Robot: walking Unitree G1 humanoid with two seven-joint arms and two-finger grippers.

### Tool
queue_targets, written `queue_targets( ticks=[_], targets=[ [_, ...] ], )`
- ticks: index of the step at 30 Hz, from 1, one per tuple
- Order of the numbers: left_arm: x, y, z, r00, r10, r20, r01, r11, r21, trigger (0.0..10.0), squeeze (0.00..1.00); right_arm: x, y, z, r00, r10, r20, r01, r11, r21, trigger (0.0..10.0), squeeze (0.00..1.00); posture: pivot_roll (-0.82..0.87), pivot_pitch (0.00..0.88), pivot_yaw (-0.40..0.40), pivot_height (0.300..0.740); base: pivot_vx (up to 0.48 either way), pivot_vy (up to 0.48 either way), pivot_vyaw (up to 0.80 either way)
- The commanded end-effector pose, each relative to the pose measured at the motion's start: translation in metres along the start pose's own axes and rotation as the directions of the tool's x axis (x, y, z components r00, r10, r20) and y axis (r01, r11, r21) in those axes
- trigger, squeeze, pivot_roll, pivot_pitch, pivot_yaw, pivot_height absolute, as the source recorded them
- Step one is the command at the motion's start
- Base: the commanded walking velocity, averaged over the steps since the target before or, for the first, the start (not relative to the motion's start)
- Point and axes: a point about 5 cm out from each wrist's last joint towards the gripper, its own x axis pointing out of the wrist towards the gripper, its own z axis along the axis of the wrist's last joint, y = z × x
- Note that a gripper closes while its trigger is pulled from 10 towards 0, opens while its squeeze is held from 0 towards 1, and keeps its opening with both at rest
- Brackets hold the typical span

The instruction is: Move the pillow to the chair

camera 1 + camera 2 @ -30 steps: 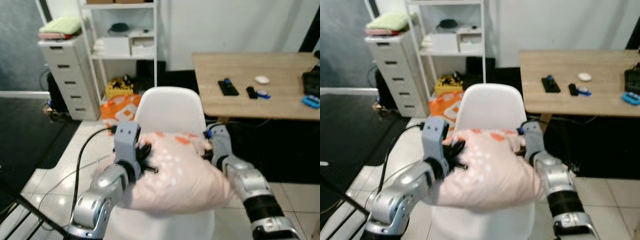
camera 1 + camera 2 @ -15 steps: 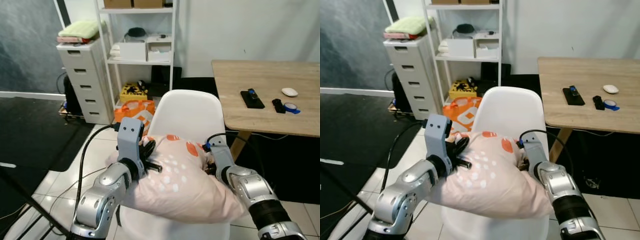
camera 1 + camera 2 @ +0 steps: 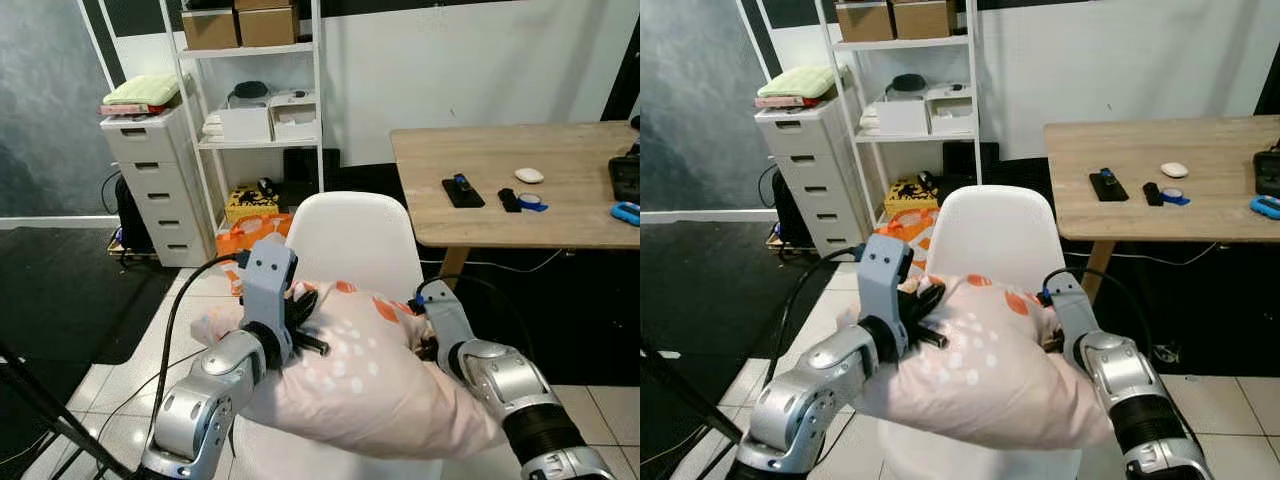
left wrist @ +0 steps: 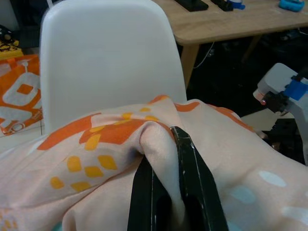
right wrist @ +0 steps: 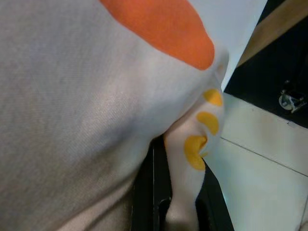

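A pale pink pillow [image 3: 370, 375] with orange and white spots hangs between my two arms, just in front of the white plastic chair [image 3: 347, 238] and over its seat. My left gripper [image 4: 166, 168] is shut on a fold of the pillow's left edge. On the other side, my right gripper [image 5: 175, 192] is shut on the pillow's right corner. In the eye views the left gripper [image 3: 300, 325] presses into the pillow's left side and the right gripper [image 3: 425, 335] is partly hidden behind the fabric.
A wooden table [image 3: 500, 215] with small gadgets stands right of the chair. Behind are a white shelf unit [image 3: 255, 95], a white drawer unit [image 3: 150, 180] and an orange bag [image 3: 255, 235] on the floor. A black cable [image 3: 165, 345] trails from my left arm.
The camera view has shifted and tilted up a little. The pillow stays gripped on both sides in front of the chair, and sits slightly lower and nearer to me.
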Motion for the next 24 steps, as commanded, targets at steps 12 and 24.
queue_targets(
  ticks=[12, 24],
  targets=[
    [0.0, -0.008, 0.01, 0.997, -0.062, 0.047, 0.058, 0.995, 0.082, 10.0, 0.0, 0.003, -0.006, -0.018, 0.992, -0.047, -0.116, 0.033, 0.992, -0.12, 10.0, 0.0, -0.23, 0.032, 0.049, 0.74, 0.0, 0.0, 0.0],
    [0.001, -0.02, 0.007, 0.992, -0.117, 0.048, 0.113, 0.991, 0.074, 10.0, 0.0, 0.001, -0.023, -0.026, 0.98, -0.137, -0.141, 0.114, 0.981, -0.16, 10.0, 0.0, -0.23, 0.027, 0.053, 0.74, 0.0, 0.0, 0.0]
  ],
)
